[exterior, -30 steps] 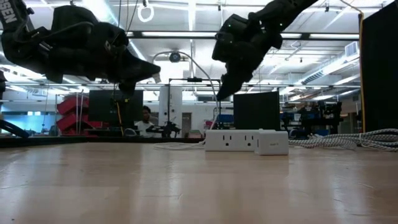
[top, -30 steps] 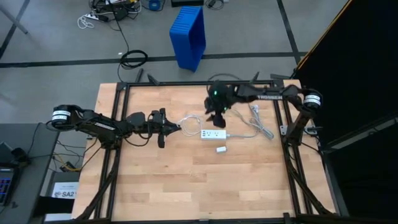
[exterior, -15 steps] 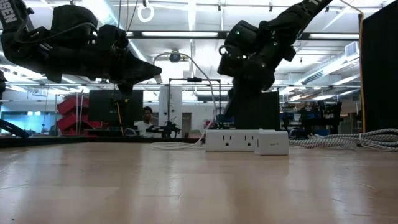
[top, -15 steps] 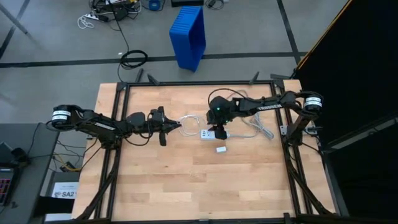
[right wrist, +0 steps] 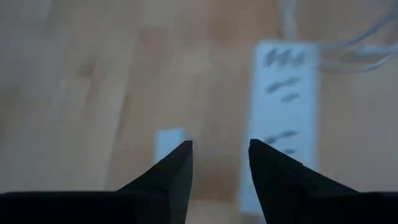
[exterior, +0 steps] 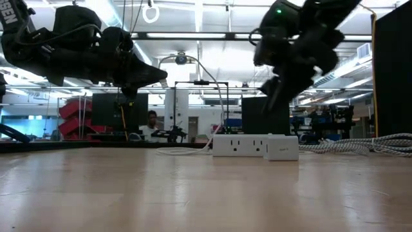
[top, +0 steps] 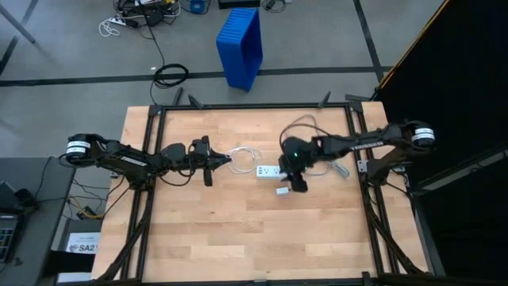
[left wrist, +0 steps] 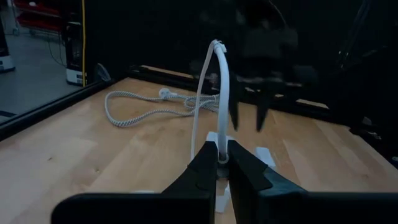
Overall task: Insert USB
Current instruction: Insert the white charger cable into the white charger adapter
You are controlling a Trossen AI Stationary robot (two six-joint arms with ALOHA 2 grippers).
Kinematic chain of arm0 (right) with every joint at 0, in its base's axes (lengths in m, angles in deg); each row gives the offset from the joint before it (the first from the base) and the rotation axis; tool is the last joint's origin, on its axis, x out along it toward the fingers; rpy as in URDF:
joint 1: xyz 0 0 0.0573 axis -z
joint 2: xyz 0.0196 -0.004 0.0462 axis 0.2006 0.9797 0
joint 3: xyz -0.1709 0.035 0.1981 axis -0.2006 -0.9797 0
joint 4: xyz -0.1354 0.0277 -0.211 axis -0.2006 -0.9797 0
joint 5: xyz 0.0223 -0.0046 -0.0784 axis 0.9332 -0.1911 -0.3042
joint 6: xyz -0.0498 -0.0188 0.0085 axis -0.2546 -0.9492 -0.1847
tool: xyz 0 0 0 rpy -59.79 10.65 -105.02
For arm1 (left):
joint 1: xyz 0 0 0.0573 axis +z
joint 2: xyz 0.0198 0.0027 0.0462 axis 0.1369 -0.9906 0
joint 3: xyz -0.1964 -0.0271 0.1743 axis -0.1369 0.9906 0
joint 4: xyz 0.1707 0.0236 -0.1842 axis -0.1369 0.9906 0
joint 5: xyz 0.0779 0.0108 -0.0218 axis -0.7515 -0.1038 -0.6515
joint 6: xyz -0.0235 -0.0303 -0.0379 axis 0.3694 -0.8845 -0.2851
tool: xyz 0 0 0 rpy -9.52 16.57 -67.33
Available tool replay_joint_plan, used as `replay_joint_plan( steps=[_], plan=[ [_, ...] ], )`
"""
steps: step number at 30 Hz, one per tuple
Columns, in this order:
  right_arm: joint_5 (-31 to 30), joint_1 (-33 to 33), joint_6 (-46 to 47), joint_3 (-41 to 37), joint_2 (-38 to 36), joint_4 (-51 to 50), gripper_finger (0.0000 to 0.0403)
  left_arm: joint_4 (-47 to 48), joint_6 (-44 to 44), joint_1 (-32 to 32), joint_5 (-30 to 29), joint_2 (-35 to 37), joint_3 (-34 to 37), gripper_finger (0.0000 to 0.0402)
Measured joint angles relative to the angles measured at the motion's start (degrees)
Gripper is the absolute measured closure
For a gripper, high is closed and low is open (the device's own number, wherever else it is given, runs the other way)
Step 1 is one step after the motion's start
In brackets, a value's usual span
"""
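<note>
High view: left gripper (top: 225, 161) clenched on the USB (top: 242, 152) end, held clear for plugging.
Right gripper (top: 295, 184): released, nothing held, above small white block (top: 282, 191), likely the next pick.
Power strip (top: 272, 171): flat, sockets up.

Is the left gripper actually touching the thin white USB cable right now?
Touching. In the left wrist view the left gripper has its two dark fingers closed on the USB cable, which arches up from between them.
</note>
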Motion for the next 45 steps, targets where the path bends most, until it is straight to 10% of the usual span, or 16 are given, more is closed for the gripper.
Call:
replay_joint_plan(
  steps=[26,45],
  plan=[
    [-5.2,-6.1,1.7,-3.8,0.5,12.3,0.0263,-0.9,-6.9,-3.4,2.0,-0.6,0.0,0.0401],
    [-5.0,-8.4,4.7,-4.7,0.6,7.2,0.0237,-3.7,-5.0,-6.0,4.0,-16.8,-11.8,0.0401]
  ],
)
